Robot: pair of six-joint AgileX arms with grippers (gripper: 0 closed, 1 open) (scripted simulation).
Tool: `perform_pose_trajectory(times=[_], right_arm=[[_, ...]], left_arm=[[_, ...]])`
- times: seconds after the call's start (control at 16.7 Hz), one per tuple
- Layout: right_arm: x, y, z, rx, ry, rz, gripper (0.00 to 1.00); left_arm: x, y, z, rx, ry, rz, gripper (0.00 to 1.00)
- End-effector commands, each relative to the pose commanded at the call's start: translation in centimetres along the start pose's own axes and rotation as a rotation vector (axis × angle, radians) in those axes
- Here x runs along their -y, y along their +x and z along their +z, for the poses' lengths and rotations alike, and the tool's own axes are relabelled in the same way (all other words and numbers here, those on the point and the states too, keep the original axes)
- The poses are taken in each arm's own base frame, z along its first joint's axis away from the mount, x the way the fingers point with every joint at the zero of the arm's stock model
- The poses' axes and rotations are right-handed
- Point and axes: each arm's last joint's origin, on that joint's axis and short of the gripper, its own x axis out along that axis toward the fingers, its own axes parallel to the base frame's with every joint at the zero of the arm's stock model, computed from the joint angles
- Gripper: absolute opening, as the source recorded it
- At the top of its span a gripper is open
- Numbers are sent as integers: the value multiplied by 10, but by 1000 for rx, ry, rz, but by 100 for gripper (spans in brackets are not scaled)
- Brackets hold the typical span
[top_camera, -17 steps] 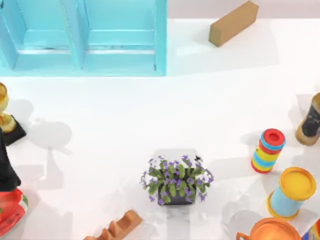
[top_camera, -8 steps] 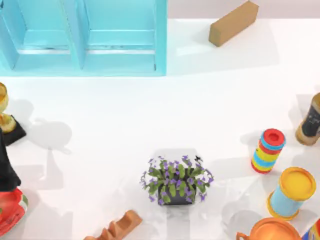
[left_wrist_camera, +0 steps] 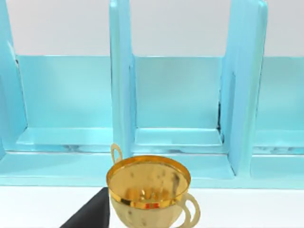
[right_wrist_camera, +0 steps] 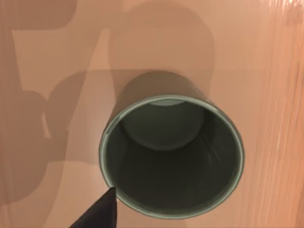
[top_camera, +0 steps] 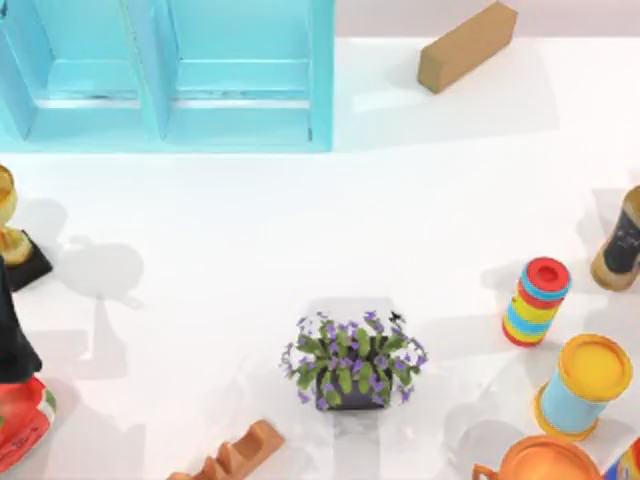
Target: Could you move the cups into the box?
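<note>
A dark grey-olive cup (right_wrist_camera: 171, 152) stands upright on a peach-orange surface, its mouth open toward the right wrist camera. A dark part of my right gripper (right_wrist_camera: 97, 211) shows just beside its rim, at the lower left. The box (top_camera: 170, 75) is large, light turquoise, with tall walls and an inner divider, at the table's far left corner. It also shows as the box (left_wrist_camera: 178, 104) in the left wrist view, behind a gold trophy cup (left_wrist_camera: 149, 190). A dark part of my left gripper (left_wrist_camera: 90, 213) sits beside the trophy. My left arm (top_camera: 10, 330) is at the table's left edge.
A potted purple-flowered plant (top_camera: 352, 365) stands mid-table near the front. On the right are a striped cylinder (top_camera: 535, 300), a yellow-lidded can (top_camera: 585, 385), a dark can (top_camera: 622, 245) and an orange vessel (top_camera: 545, 460). A tan block (top_camera: 467, 45) lies far back. A gold trophy (top_camera: 12, 235) stands at the left.
</note>
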Motion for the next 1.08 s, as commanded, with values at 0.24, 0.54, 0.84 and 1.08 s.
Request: perform_pose_trajectory(times=[0.24, 0.54, 0.84, 1.08], right_arm=[[1, -3, 1, 1, 3, -1, 100], [7, -43, 7, 7, 4, -4, 100], [6, -89, 7, 7, 3, -4, 100], [5, -100, 5, 0, 2, 0, 100]], left_arm=[[0, 0, 0, 0, 0, 0, 100], [0, 0, 0, 0, 0, 0, 100], [0, 0, 0, 0, 0, 0, 100], [0, 0, 0, 0, 0, 0, 100]])
